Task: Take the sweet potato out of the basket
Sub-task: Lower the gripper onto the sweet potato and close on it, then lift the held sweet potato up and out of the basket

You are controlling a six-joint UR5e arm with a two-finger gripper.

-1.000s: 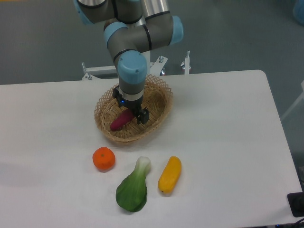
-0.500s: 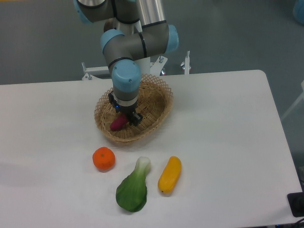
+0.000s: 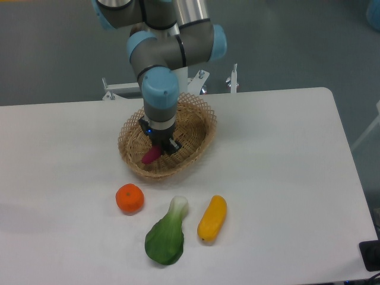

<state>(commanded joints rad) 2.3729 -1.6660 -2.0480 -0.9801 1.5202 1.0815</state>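
Camera | basket (image 3: 196, 127): sweet potato (image 3: 150, 156) inside | pincer (image 3: 160, 144) on it

Single fixed view, mounted high beyond the near edge of the worktop (image 3: 285, 178), angled steeply down and facing the far side. Medium distance: takes in nearly the full worktop, cropped at left and near edges. Arm base at far centre, upper links cut off by the top border. No second view for overlap.
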